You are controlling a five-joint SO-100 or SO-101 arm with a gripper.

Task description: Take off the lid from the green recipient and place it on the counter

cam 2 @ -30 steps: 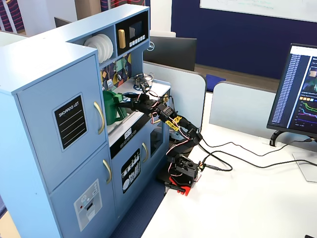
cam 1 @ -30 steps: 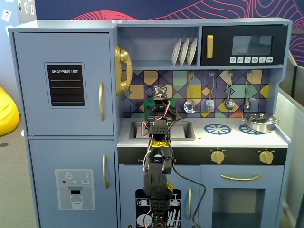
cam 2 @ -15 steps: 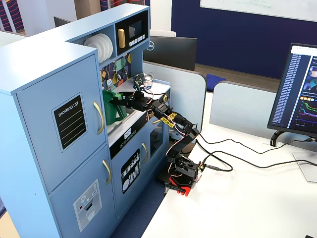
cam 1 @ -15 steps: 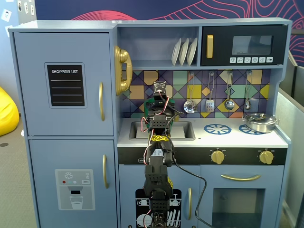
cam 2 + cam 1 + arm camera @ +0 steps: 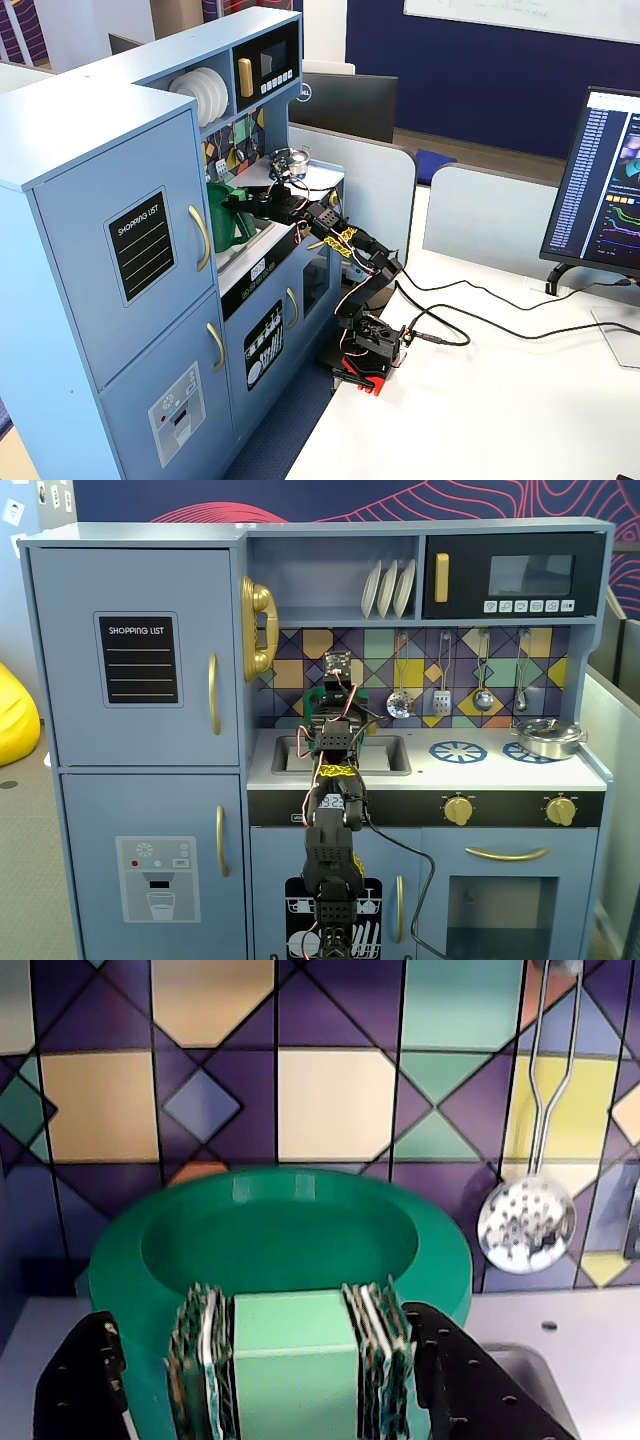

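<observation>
Fingers of the gripper are clamped on the pale-green strap-like panel of the green recipient, one padded finger pressed to each side of it in the wrist view. Largest around them is the toy kitchen, whose patterned back wall rises right behind the recipient, beyond the fingertips. Below and to the sides of the fingers spreads the counter, its white top bare to the right of the gripper as far as the blue burner rings in a fixed view (the roomiest free stretch). The grey sink basin lies beneath the wrist, mostly masked by the arm. The recipient stands at the counter's back edge directly ahead of the fingers, its wide round mouth covered by the green lid; in a fixed view it shows at the sink, close to the cabinet side. A small steel pot sits far right of the fingers. Smallest, a slotted spoon hangs on the wall, up and right of the fingertips, clear of the rim.
</observation>
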